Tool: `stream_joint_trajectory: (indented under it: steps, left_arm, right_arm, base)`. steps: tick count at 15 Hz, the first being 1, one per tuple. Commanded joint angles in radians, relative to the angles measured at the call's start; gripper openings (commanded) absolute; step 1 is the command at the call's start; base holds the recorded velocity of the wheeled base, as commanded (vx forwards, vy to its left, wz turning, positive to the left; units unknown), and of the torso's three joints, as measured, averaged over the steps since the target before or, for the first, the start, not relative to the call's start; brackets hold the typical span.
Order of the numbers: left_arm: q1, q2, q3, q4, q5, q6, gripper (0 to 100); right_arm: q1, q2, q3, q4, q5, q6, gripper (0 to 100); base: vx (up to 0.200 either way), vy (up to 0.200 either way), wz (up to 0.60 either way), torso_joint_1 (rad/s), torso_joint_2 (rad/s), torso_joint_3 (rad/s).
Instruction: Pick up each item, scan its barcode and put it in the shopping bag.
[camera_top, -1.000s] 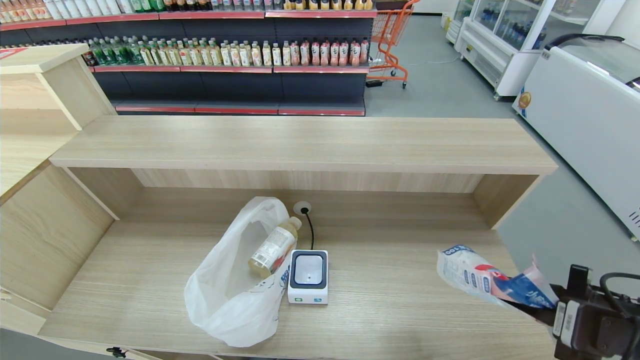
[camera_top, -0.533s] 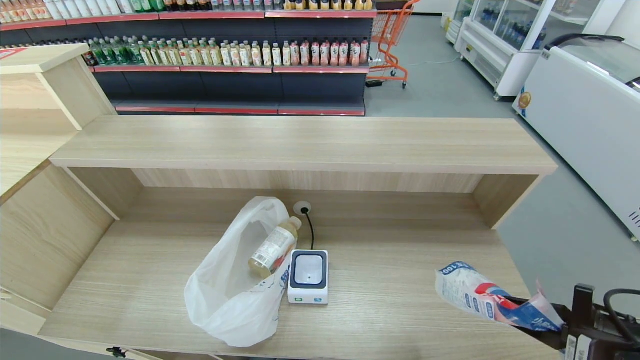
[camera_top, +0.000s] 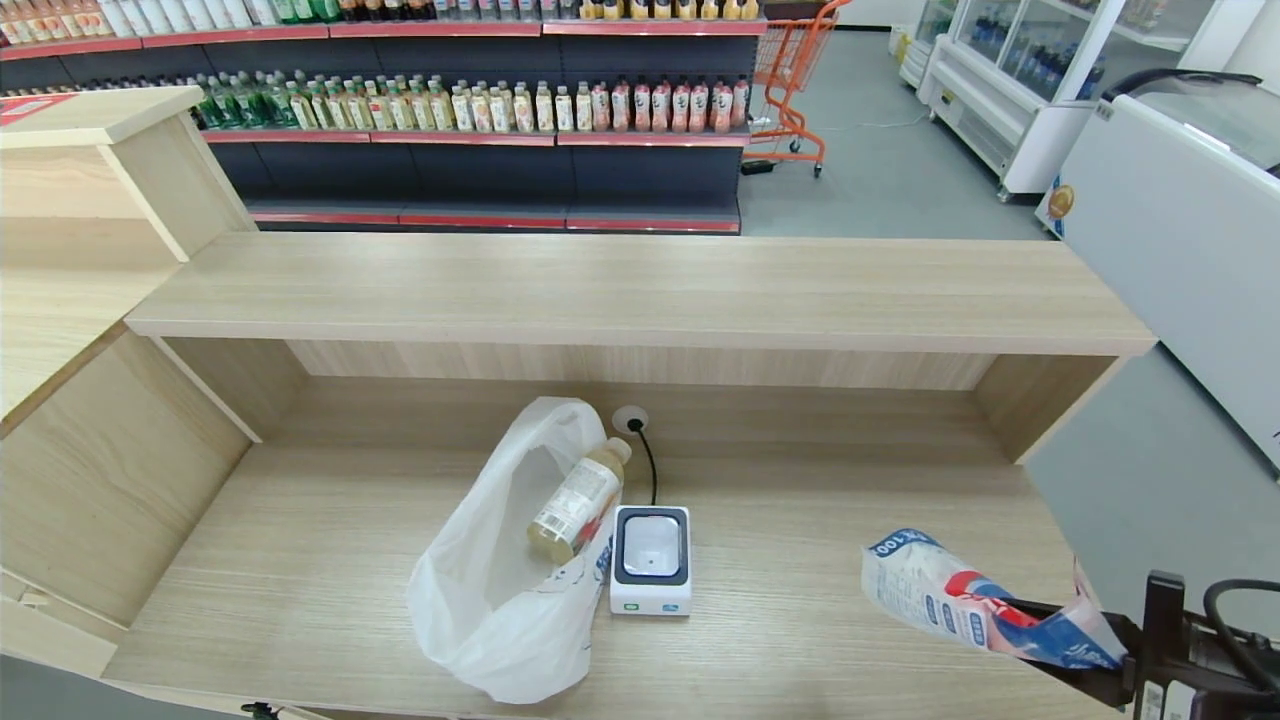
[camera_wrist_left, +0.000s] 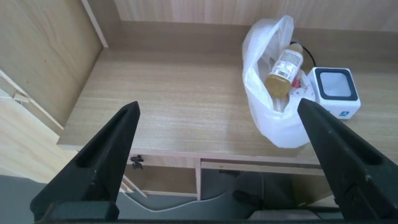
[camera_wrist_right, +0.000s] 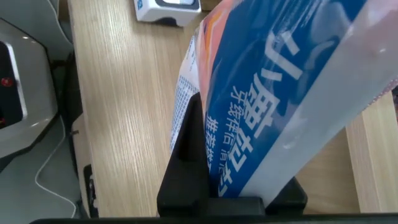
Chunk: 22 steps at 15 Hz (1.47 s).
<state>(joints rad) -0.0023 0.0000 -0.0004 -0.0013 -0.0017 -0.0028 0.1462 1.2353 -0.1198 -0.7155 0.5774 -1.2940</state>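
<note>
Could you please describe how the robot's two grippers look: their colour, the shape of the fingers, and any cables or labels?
Both are black. The left gripper has two long, flat fingers that narrow toward the tips. The right gripper has a blocky black body with an upright tab, a black cable looping over it, and small white labels whose print is too small to read.

The counter (camera_top: 300, 580) looks matt wood-grain, the shopping bag (camera_top: 480, 620) thin plastic, the pouch (camera_top: 940, 590) glossy.
</note>
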Motion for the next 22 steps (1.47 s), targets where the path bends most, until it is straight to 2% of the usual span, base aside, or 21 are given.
stream_joint_trajectory:
  steps: [1,5,9,12,14,17,22]
  left_arm:
    - [0.001,0.000,0.000,0.000,0.000,0.000,100]
    - [0.001,0.000,0.000,0.000,0.000,0.001,100]
    - [0.001,0.000,0.000,0.000,0.000,0.001,100]
    - [0.001,0.000,0.000,0.000,0.000,0.001,100]
    - [0.001,0.000,0.000,0.000,0.000,0.000,100]
    - [0.001,0.000,0.000,0.000,0.000,0.001,100]
    - [0.001,0.000,0.000,0.000,0.000,0.001,100]
  right_arm:
    - [-0.007,0.026,-0.011,-0.001,0.005,0.001,0]
    - [-0.010,0.069,-0.018,-0.005,0.032,0.001,0]
    - [-0.142,0.184,-0.067,-0.009,0.139,-0.047,0]
    - [-0.189,0.365,-0.173,-0.009,0.200,-0.153,0]
    - [-0.188,0.478,-0.270,-0.007,0.228,-0.209,0]
    - [-0.174,0.604,-0.371,-0.007,0.248,-0.215,0]
    - [-0.050,0.696,-0.468,-0.005,0.262,-0.203,0]
  base:
    - [0.000,0.200,0.00,-0.007,0.00,0.002]
    - [0.000,0.200,0.00,0.004,0.01,0.000]
    - [0.000,0.200,0.00,-0.001,0.00,0.001]
    - [0.000,0.000,0.00,0.000,0.00,0.000]
    - [0.000,0.000,0.00,0.000,0.00,0.000]
    - [0.000,0.000,0.00,0.000,0.00,0.000]
    - [0.000,0.000,0.00,0.000,0.00,0.000]
